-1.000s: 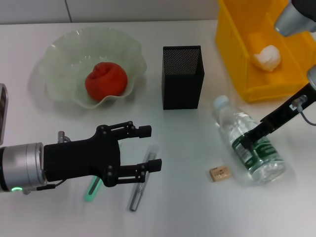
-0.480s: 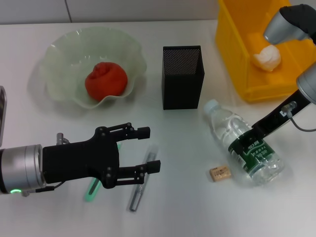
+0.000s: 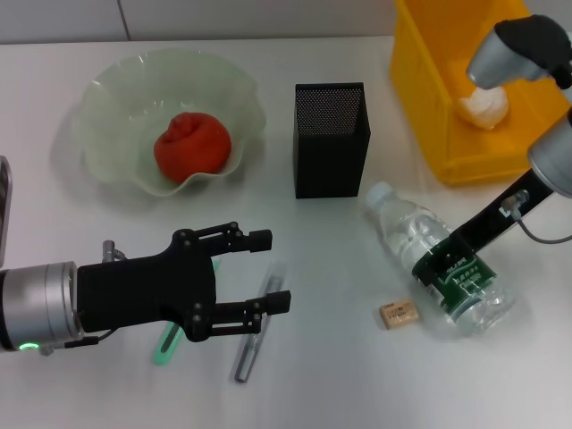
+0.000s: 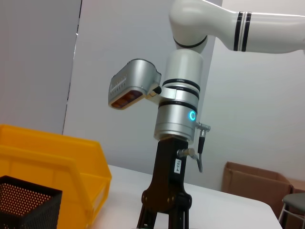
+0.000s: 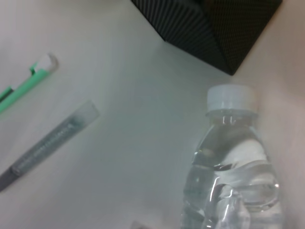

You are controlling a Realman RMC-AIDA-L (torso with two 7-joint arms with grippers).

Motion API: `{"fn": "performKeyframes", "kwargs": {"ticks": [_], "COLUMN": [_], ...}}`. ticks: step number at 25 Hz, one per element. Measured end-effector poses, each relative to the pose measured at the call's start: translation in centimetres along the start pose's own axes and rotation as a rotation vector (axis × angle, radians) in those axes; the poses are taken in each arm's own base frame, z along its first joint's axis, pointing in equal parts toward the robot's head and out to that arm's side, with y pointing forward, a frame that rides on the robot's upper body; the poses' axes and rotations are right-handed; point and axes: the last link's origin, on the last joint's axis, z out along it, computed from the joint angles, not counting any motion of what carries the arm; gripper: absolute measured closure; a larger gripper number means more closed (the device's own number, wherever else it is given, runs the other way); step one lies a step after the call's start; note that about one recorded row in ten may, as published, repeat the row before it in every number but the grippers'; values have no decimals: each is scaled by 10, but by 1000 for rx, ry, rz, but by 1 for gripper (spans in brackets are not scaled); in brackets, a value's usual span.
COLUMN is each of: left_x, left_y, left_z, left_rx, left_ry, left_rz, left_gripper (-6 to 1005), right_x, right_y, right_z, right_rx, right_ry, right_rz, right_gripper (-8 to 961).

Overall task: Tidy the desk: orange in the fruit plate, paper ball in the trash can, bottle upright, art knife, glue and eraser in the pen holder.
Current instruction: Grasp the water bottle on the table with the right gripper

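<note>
Hovering low over the near left of the desk [image 3: 340, 375], the left gripper [image 3: 273, 270] has its black fingers spread apart with nothing between them. The art knife [image 3: 167, 344] lies mostly hidden under that gripper's body, and the glue [image 3: 253, 342] lies on the desk just below its lower finger, pointing toward the far side. To the right, the small tan eraser [image 3: 398, 313] sits on the desk just beside the bottle [image 3: 438, 259]. The bottle lies tilted, its cap aimed toward the pen holder [image 3: 331, 138] and its labelled middle clamped by the right gripper [image 3: 447, 262], whose black fingers close on the green label; the right arm slants up and away to the right edge. In the right wrist view the bottle's cap [image 5: 232, 99] sits close to a corner of the mesh holder. Farther back, the pen holder stands upright at the centre. On the far left the orange [image 3: 192, 143] rests inside the fruit plate [image 3: 107, 98], and on the far right the paper ball [image 3: 483, 107] lies in the trash can [image 3: 429, 98]
</note>
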Motion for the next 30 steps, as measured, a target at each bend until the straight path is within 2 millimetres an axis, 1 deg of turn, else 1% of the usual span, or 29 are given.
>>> {"fn": "performKeyframes", "kwargs": {"ticks": [5, 15, 27, 30], "left_x": [0, -2, -2, -2], "left_y": [0, 1, 1, 1], "left_z": [0, 0, 0, -1], "left_rx": [0, 3, 4, 5], "left_ry": [0, 4, 5, 5], "left_rz": [0, -11, -12, -12], "left_gripper": [223, 223, 222, 222], "right_x": [0, -3, -1, 1], "right_y": [2, 3, 2, -2], "right_z": [7, 6, 6, 1], "right_rx": [6, 12, 13, 35], "right_ry": [14, 7, 4, -24], "right_rz": [-9, -12, -13, -12], "right_gripper": [113, 113, 170, 182]}}
